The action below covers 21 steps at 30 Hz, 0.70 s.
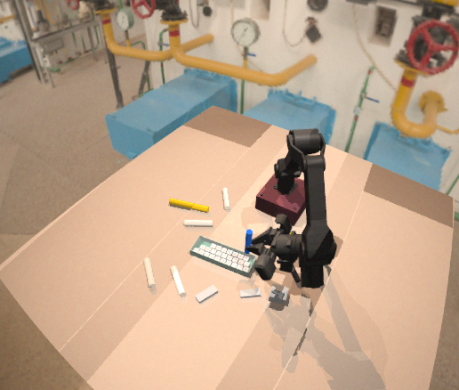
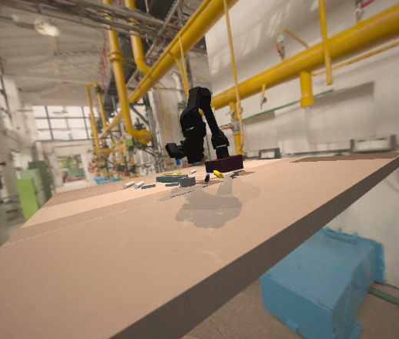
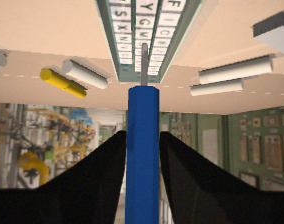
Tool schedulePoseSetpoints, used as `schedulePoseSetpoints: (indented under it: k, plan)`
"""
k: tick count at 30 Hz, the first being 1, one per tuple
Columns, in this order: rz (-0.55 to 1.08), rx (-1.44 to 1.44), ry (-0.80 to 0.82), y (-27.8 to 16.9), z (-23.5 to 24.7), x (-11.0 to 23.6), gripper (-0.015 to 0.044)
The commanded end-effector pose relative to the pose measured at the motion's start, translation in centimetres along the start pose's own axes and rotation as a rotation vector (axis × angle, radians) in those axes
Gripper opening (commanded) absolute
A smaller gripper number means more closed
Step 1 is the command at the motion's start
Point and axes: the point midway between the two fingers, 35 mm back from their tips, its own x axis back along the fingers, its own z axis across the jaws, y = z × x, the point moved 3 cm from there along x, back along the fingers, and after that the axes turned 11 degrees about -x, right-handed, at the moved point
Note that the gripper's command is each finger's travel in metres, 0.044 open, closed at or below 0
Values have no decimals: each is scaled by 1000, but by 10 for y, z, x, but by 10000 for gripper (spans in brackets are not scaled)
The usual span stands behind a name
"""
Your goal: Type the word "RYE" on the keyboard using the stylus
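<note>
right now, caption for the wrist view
Gripper shut on blue stylus, its grey tip over the keyboard.

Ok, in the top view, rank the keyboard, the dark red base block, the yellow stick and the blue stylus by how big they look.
1. Keyboard
2. Dark red base block, partly hidden by the arm, so close to the keyboard
3. Yellow stick
4. Blue stylus, partly hidden in the gripper

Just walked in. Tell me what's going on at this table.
A black robot arm is typing on a small keyboard with a blue stylus. Its hand is shut on the stylus, and the thin grey tip points at the keys, hovering near the Y and G column; whether it touches a key cannot be told. White sticks, a yellow stick and small blocks lie scattered on the table around the keyboard.
</note>
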Motion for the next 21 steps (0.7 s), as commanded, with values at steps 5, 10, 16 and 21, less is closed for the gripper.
schedulePoseSetpoints:
  k: [5, 10, 16, 21]
  plan:
    - [-5, -9, 5, 16, 2, -8, 0]
    - [-5, -9, 5, 18, 2, -9, 53]
    - [-5, -9, 5, 19, 3, -10, 81]
    - [-5, -9, 5, 22, 3, -11, 81]
